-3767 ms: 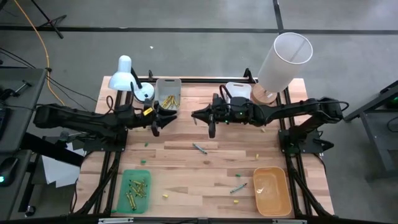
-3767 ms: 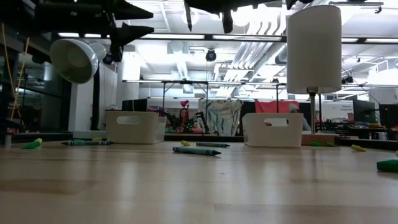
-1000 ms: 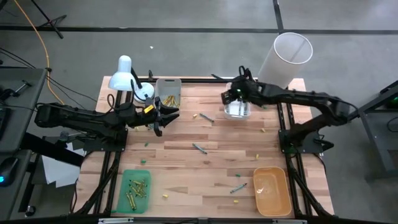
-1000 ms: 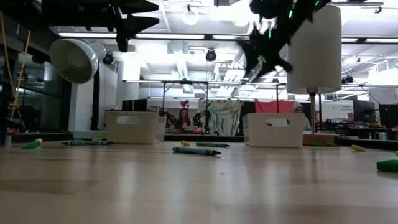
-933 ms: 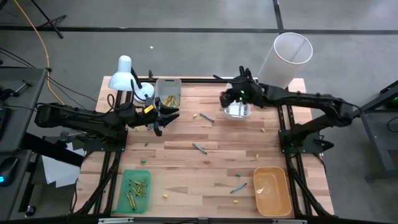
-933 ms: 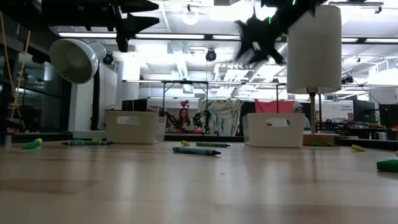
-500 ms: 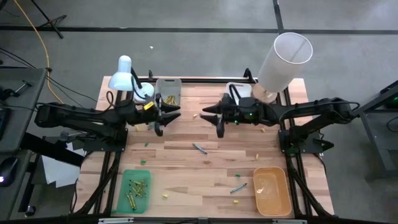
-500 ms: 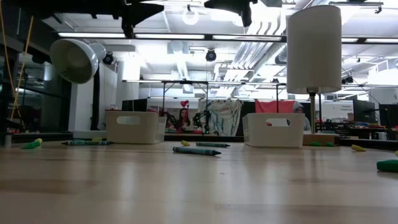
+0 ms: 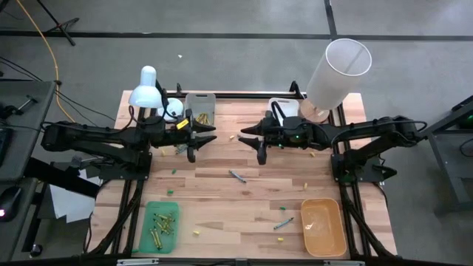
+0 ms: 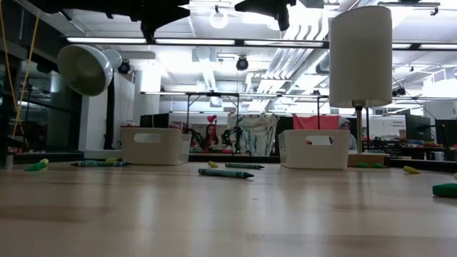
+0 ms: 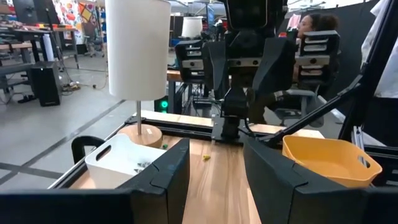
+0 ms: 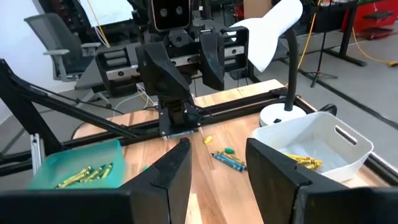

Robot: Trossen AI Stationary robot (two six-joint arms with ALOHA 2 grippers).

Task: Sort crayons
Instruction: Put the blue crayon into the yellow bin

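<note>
Grey floor point(image 9: 222, 44), ceiling strip lights point(image 10: 214, 41), office chair point(image 12: 59, 37)

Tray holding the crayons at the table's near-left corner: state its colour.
Green tray, clearest in the high view.

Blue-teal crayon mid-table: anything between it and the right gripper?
Nothing visible. The right gripper, jaws open and empty, hovers above another crayon; the blue-teal crayon lies alone nearer the table's front edge, clear on all sides.
</note>
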